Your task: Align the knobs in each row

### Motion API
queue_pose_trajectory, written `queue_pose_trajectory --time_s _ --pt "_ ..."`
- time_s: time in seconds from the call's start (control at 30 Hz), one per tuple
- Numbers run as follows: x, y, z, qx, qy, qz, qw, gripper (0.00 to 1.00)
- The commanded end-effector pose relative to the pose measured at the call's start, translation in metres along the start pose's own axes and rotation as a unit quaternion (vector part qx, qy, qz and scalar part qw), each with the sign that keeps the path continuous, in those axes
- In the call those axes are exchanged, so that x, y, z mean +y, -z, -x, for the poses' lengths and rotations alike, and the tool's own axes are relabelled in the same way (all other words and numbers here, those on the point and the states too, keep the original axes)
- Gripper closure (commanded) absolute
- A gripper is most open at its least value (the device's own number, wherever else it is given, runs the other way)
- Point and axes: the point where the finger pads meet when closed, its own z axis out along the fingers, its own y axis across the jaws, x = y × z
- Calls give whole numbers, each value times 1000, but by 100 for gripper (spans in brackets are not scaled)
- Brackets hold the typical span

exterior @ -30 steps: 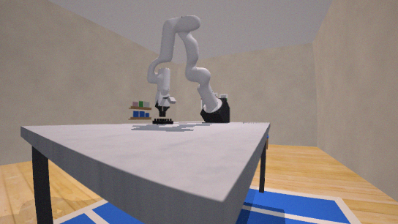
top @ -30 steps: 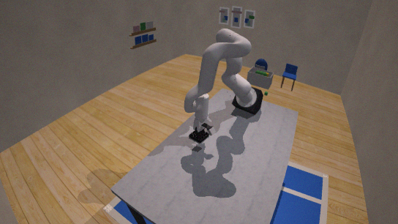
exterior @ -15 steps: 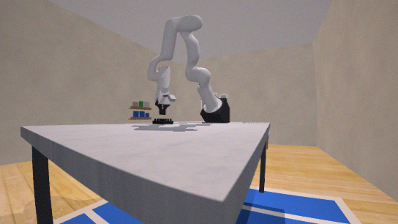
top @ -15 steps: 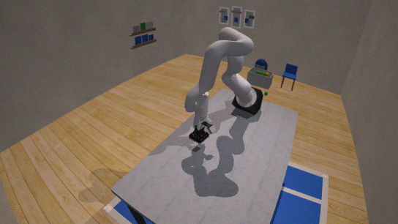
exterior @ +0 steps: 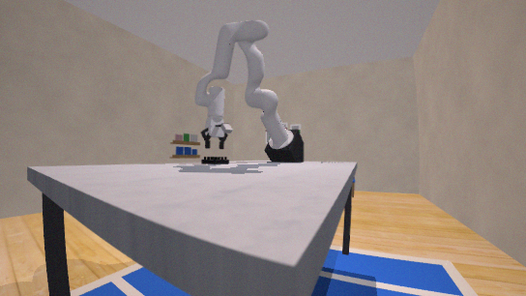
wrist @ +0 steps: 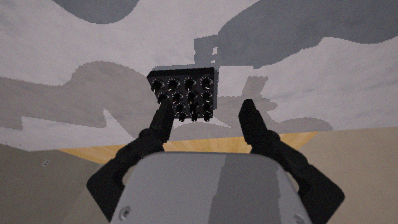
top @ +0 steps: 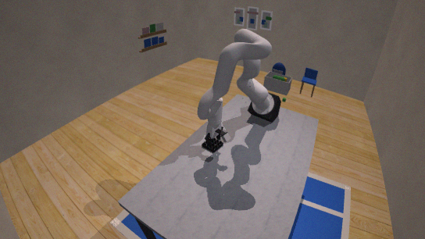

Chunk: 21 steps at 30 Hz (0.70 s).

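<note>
The black knob box (top: 212,146) (exterior: 215,160) (wrist: 186,91) stands on the grey table (top: 273,168) (exterior: 203,203) near its left edge. Several small black knobs in rows show on its top in the wrist view; their white lines are too small to read. My gripper (top: 216,135) (exterior: 215,143) (wrist: 206,107) hangs a short way above the box with its fingers spread wide and nothing between them. In the wrist view the left fingertip overlaps the box's near rows; the right fingertip is beside the box.
The arm's black base (top: 266,108) (exterior: 285,150) sits at the far end of the table. A grey bin (top: 277,82) and a blue chair (top: 309,79) stand on the floor behind. Blue mats (top: 324,203) lie beside the table.
</note>
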Motion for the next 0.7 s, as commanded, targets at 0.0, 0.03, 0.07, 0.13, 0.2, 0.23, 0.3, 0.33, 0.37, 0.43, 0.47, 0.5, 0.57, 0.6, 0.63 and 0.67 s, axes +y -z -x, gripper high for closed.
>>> queue_pose_trajectory --time_s 0.0,0.03,0.07,0.13,0.2,0.23,0.3,0.33,0.37,0.43,0.47,0.5,0.57,0.6,0.63,0.67 --pt "1 10 0 0 0 0 1000 0" --pt "1 13 0 0 0 0 1000 0" --pt "1 17 0 0 0 0 1000 0" --pt "1 24 0 0 0 0 1000 0" --pt "1 33 0 0 0 0 1000 0" --pt "1 37 0 0 0 0 1000 0" --pt "1 42 0 0 0 0 1000 0" --pt "1 42 0 0 0 0 1000 0" --pt "1 47 0 0 0 0 1000 0" --pt "1 58 0 0 0 0 1000 0" --pt "1 64 0 0 0 0 1000 0" --pt "1 70 0 0 0 0 1000 0" --pt "1 82 0 0 0 0 1000 0" --pt "1 88 0 0 0 0 1000 0" --pt "1 93 0 0 0 0 1000 0" --pt "1 98 0 0 0 0 1000 0"
